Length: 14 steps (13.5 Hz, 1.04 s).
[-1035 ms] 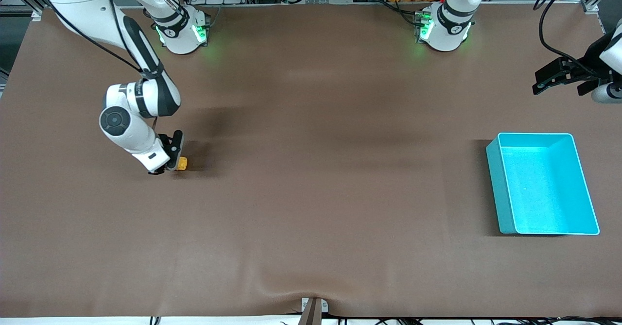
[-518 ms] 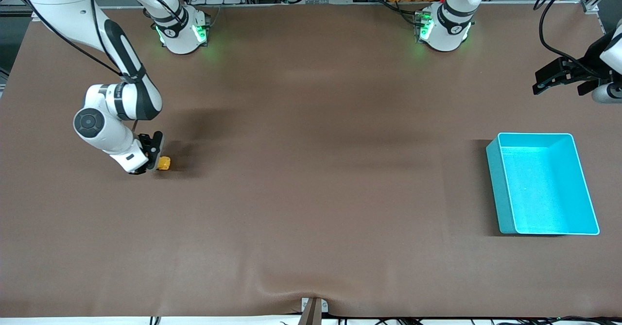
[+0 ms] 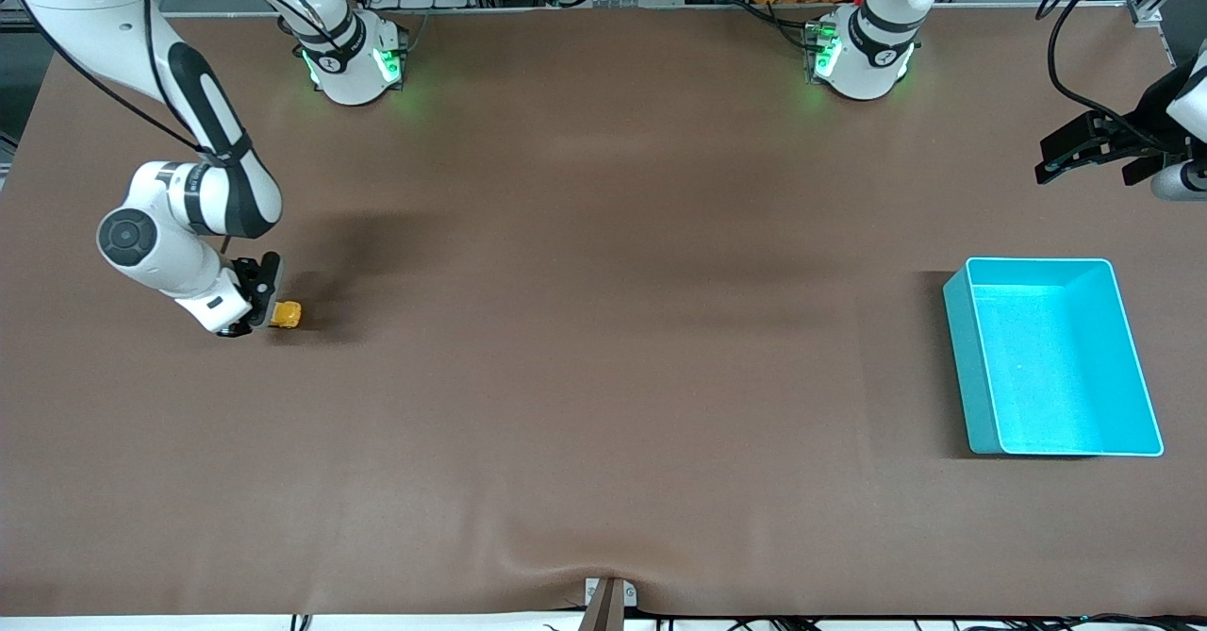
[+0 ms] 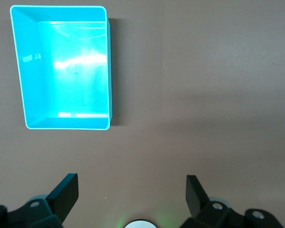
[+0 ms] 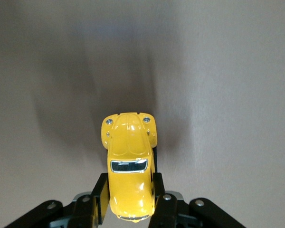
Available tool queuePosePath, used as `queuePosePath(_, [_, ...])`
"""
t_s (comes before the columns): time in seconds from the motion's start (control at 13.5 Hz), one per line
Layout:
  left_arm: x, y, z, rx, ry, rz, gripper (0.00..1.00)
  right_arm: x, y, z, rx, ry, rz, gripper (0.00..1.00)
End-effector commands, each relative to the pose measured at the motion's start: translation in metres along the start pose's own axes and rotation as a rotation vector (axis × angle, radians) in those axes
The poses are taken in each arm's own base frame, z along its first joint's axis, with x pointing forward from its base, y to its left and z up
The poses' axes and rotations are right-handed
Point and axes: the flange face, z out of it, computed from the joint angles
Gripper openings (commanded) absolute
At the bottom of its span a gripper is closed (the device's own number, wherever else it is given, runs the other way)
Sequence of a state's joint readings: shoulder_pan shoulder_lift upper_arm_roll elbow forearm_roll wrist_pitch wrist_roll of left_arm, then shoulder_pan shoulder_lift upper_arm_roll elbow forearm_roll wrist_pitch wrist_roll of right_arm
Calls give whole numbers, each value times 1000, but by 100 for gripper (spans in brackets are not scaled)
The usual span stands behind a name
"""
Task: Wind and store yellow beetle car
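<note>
Right gripper (image 3: 256, 315) low, fingers clamping yellow beetle car (image 5: 129, 164), apparently on table. Left gripper (image 4: 132, 190) waits, fingers spread.

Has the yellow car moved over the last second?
Yes. Clamped in the right hand, the yellow car has been dragged toward the right arm's end of the table, farther from the teal bin, which stayed put.

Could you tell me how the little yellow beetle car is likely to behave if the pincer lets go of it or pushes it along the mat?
The yellow beetle car looks hard and glossy, so probably rigid but slippery; the right pincer clamps only its rear flanks. On wheels, it would likely roll nose-first once released. Being tiny beside the teal bin, it is probably light. The left pincer waits open.
</note>
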<state>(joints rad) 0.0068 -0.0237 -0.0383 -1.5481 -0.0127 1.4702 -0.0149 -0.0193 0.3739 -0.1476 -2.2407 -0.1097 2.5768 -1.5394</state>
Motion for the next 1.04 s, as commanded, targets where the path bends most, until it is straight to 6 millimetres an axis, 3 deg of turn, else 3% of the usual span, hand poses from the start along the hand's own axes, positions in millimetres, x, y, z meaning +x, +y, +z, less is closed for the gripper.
queuePosePath(0.0, [-2, -2, -4, 11, 8, 16, 100, -18, -1, 25, 32, -10, -24, 25])
queuePosePath(0.74, [-2, -1, -4, 12, 8, 19, 100, -86, -1, 44, 16, -44, -40, 29])
queuePosePath(0.81, [-2, -1, -4, 12, 8, 19, 100, -94, 1, 47, 17, -45, -48, 33])
queuePosePath(0.89, [-2, -1, -4, 12, 8, 19, 100, -98, 1, 49, 20, -43, -43, 51])
queuePosePath(0.96, [-2, -1, -4, 12, 8, 19, 100, -100, 5, 45, 14, -45, -37, 84])
